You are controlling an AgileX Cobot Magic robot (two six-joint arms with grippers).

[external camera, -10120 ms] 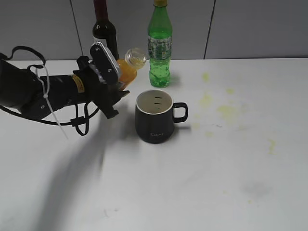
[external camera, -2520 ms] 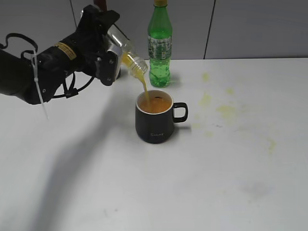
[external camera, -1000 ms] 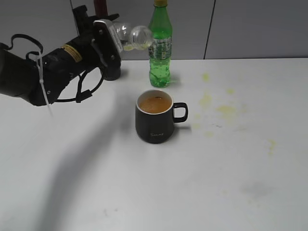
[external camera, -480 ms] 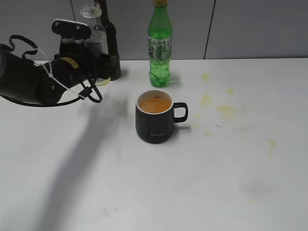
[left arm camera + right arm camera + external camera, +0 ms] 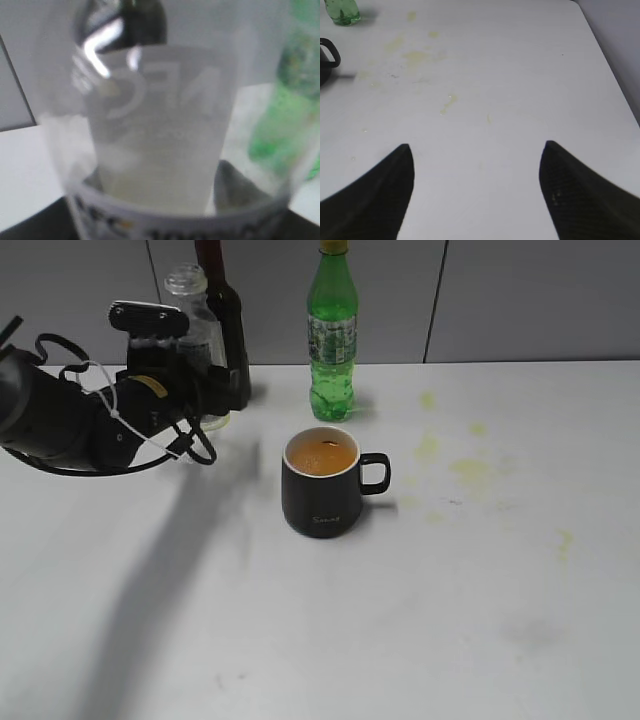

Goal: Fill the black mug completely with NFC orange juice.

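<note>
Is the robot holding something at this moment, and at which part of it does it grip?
The left gripper holds the clear juice bottle upright, gripping around its body, with the neck free above. The bottle looks nearly empty. The right gripper is open and holds nothing.

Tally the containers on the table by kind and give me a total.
Bottles: 3 – the clear juice bottle in the left gripper, the dark wine bottle, the green soda bottle.
Mugs: 1 – the black mug, holding orange juice.
Total: 4.
</note>
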